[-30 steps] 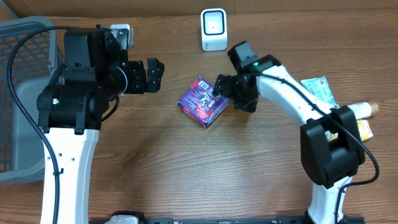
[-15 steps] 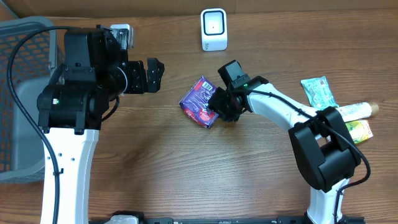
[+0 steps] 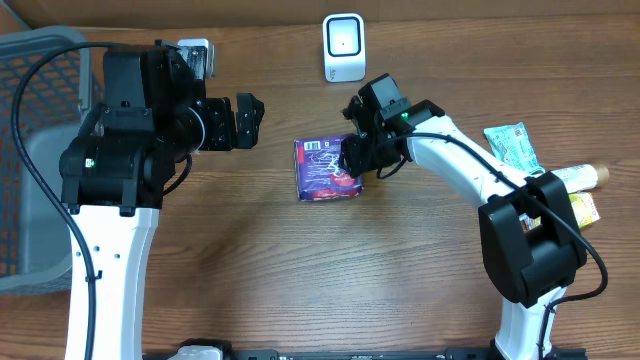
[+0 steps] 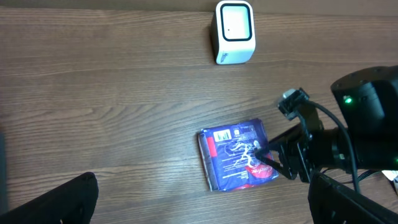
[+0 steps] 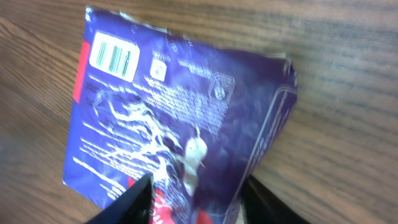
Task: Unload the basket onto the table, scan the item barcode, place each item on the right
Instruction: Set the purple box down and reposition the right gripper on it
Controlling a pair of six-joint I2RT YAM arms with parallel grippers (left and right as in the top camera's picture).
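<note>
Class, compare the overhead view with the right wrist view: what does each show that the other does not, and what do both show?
Overhead only: the scanner, the basket, the left arm and other items at the right. Right wrist only: the barcode's single bars. Both: the purple packet, under the right claw, on the wooden table.

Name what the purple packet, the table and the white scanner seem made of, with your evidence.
The purple packet: probably thin glossy plastic film; it creases and catches light. The table: wood or wood-look laminate, matte; grain lines show. The white scanner: likely hard smooth plastic; rounded moulded casing.
</note>
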